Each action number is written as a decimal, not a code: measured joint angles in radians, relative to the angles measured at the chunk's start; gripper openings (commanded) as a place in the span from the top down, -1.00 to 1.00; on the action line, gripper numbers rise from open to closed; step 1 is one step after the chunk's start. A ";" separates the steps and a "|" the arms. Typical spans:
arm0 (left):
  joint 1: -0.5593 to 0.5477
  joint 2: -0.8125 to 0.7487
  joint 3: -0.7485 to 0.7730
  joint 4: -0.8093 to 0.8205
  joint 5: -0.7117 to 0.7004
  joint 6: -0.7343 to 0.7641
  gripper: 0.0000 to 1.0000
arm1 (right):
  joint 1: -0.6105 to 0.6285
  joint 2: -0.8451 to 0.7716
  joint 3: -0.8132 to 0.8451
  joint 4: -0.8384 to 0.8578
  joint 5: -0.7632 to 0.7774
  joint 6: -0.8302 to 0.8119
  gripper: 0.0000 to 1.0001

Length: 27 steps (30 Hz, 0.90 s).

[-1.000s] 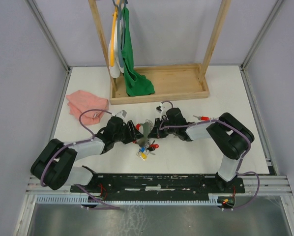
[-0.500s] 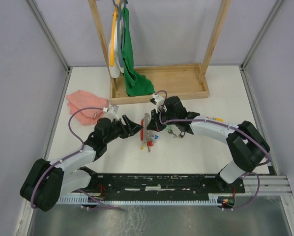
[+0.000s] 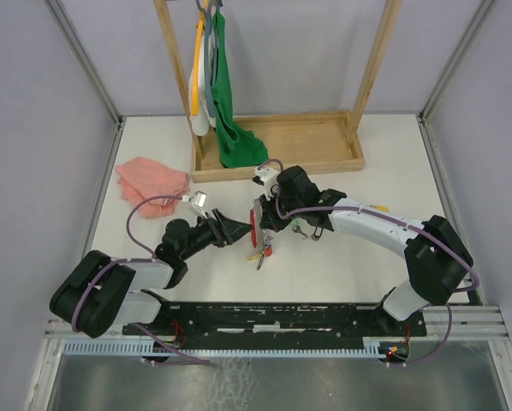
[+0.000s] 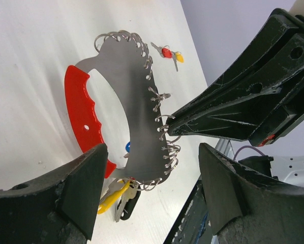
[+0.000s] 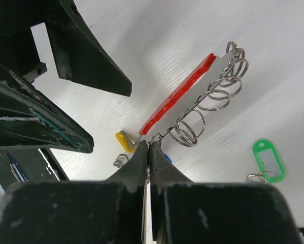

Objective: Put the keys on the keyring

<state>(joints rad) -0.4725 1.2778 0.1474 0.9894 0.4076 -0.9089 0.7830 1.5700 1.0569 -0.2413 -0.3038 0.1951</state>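
- left gripper [image 3: 236, 229]: nearest the bases, black fingers [image 4: 81, 188] spread wide and holding nothing, aimed at the right gripper
- keyring [image 4: 137, 101]: large thin flat loop with a red plastic grip on one side and grey metal on the other, small wire split rings along the grey edge; it stands on edge just ahead of the left gripper's gap, apart from both fingers
- right gripper [image 5: 147, 147]: pressed together, pinching the keyring's grey ringed edge from the side away from the left gripper
- bunch of keys [image 4: 114, 195]: small silver metal, yellow and black tags, hangs off the keyring's low end, below the right gripper's tips
- green oblong plastic tag [image 5: 265, 153]: flat on the white table [image 3: 410, 171], near the right gripper
- red- and yellow-tagged keys [image 4: 171, 53]: on the table beyond the keyring
- crumpled pink cloth [image 3: 151, 180]: well apart from the left gripper, on its far left
- wooden tray with upright frame [image 3: 324, 141]: beyond the right gripper, green cloth [image 3: 230, 128] hanging in it
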 measured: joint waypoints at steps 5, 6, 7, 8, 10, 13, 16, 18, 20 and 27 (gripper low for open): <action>0.000 0.109 -0.001 0.169 0.042 -0.046 -0.59 | 0.023 -0.005 0.044 -0.035 0.054 -0.003 0.99; 0.000 0.132 -0.001 0.202 0.049 -0.055 -0.59 | 0.026 -0.007 0.051 -0.040 0.064 -0.003 0.99; 0.000 0.155 -0.001 0.233 0.056 -0.063 -0.59 | 0.029 -0.009 0.056 -0.043 0.072 -0.002 0.99; -0.001 0.174 -0.001 0.261 0.062 -0.069 -0.59 | 0.032 -0.011 0.061 -0.045 0.080 -0.002 0.99; -0.001 0.218 0.000 0.312 0.071 -0.077 -0.59 | 0.037 -0.013 0.069 -0.051 0.093 0.002 0.99; -0.008 0.275 0.001 0.380 0.078 -0.093 -0.58 | 0.044 -0.013 0.076 -0.058 0.107 0.009 0.99; -0.019 0.318 0.003 0.439 0.092 -0.098 -0.56 | 0.055 -0.013 0.079 -0.068 0.120 0.018 0.99; -0.026 0.339 0.010 0.466 0.095 -0.099 -0.54 | 0.062 -0.013 0.082 -0.071 0.126 0.025 0.99; -0.035 0.352 0.019 0.482 0.100 -0.098 -0.52 | 0.067 -0.015 0.083 -0.071 0.130 0.031 0.99; -0.053 0.354 0.037 0.485 0.101 -0.096 -0.42 | 0.076 -0.033 0.083 -0.072 0.145 0.055 0.99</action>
<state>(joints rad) -0.5255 1.6318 0.1848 1.4746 0.5083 -1.0046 0.8593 1.5368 1.1400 -0.3130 -0.1593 0.2501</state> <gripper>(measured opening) 0.735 0.015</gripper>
